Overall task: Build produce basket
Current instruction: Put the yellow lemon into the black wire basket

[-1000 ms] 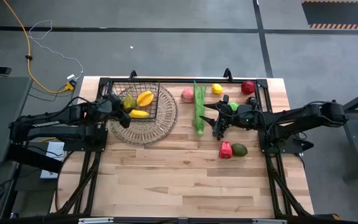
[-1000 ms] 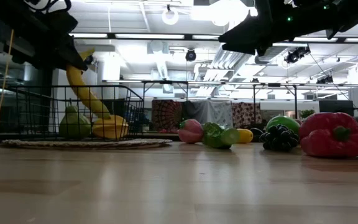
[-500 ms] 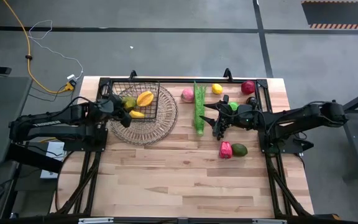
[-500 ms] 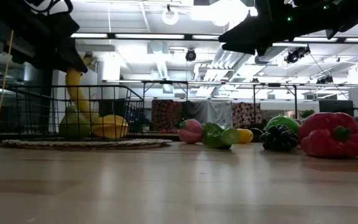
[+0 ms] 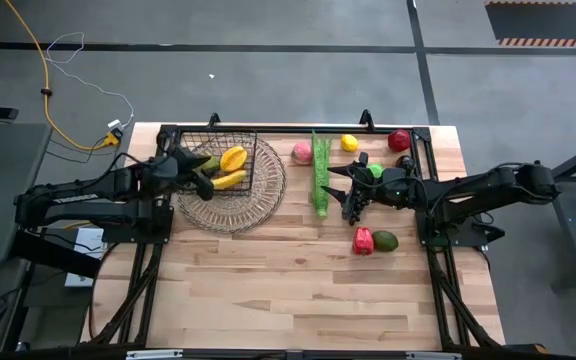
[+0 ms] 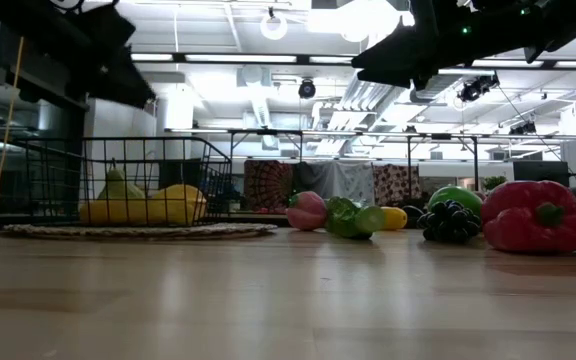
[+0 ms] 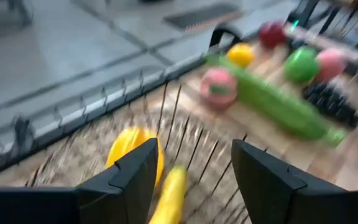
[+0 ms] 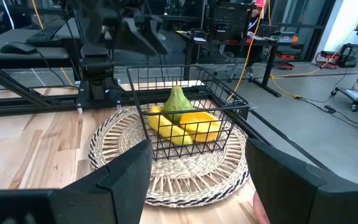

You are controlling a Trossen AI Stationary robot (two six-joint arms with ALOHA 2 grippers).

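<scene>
The black wire basket [image 5: 218,158] stands on a round wicker tray [image 5: 230,205] at the table's far left. Inside it lie a yellow banana [image 5: 230,180], a green pear [image 5: 208,163] and a yellow-orange fruit [image 5: 233,157]; the banana [image 6: 118,211] lies flat on the basket's floor. My left gripper [image 5: 190,165] hangs open above the basket's left side, with the banana [image 7: 173,193] below its fingers. My right gripper [image 5: 336,185] hovers open beside the long green stalk [image 5: 320,175], touching nothing. The basket [image 8: 185,118] also shows in the right wrist view.
On the table's far right part lie a pink peach [image 5: 302,152], a lemon [image 5: 349,143], a red apple [image 5: 399,140], a green apple [image 5: 375,171] and dark grapes [image 6: 450,222]. A red pepper [image 5: 363,241] and an avocado [image 5: 385,240] lie nearer. Bare wood fills the near half.
My left gripper had the banana standing steeply in the basket, its lower end down among the fruit. It has let go: the banana has fallen flat onto the basket's floor, and the gripper stands a little higher above it. The right arm has kept still.
</scene>
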